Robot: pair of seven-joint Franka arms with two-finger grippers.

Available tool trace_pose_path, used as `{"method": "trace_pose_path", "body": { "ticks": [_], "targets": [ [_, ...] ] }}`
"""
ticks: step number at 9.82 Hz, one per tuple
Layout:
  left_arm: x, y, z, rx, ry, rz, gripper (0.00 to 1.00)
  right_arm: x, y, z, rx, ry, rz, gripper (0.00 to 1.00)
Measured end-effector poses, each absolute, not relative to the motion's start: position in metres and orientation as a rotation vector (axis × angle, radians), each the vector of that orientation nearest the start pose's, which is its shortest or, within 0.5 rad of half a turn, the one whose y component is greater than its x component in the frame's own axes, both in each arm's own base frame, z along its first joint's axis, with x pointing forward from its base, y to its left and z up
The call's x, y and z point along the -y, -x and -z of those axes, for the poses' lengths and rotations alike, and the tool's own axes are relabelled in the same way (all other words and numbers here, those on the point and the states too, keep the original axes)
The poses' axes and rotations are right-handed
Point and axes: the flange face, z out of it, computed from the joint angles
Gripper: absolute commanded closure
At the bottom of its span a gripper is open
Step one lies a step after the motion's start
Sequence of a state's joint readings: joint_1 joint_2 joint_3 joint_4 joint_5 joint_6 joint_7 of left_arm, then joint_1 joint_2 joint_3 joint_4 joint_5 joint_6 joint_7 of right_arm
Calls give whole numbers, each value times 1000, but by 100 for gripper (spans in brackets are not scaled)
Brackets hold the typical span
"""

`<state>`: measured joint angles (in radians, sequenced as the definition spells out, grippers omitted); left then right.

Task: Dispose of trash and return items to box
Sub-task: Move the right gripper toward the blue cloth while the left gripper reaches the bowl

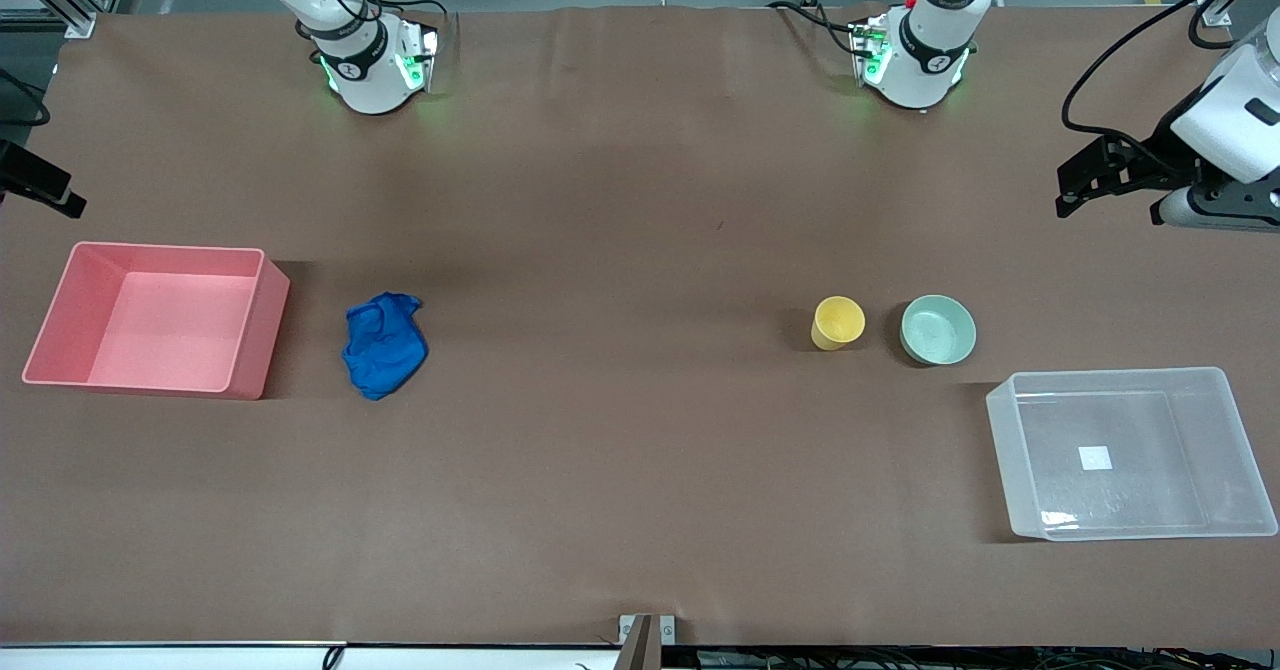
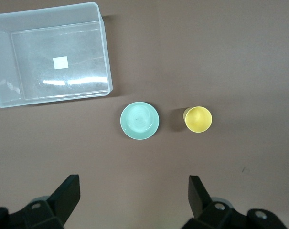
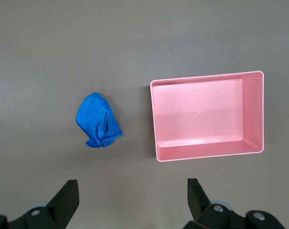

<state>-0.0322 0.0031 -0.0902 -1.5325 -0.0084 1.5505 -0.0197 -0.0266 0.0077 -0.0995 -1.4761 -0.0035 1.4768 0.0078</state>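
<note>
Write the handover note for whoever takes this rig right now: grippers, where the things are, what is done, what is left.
Left gripper: open, empty, up over bare table toward the left arm's end.
Right gripper: open, empty, up in the air with the blue fabric wad and pink bin below it.
Blue fabric wad: on the table beside the pink bin, not in it.
Yellow cup and green bowl: upright, side by side, apart, on the table.
Clear box: nearer the front camera than the bowl, holds nothing.
Done: nothing yet.
Left: wad into the pink bin; cup and bowl into the clear box.
</note>
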Motion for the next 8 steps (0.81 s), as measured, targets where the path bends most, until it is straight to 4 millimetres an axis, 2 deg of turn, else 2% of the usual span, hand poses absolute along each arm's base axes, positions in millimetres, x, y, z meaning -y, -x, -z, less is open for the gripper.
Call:
{"method": "trace_pose_path", "body": {
  "ticks": [6,8],
  "targets": [
    [67,-550,-639,-158,3147,22,0,69,-543,-655,-211,3138,-22,0],
    [64,-552,-632,-150,3147,16,0,62,-542,-642,-191,3136,-84,0]
  ]
}}
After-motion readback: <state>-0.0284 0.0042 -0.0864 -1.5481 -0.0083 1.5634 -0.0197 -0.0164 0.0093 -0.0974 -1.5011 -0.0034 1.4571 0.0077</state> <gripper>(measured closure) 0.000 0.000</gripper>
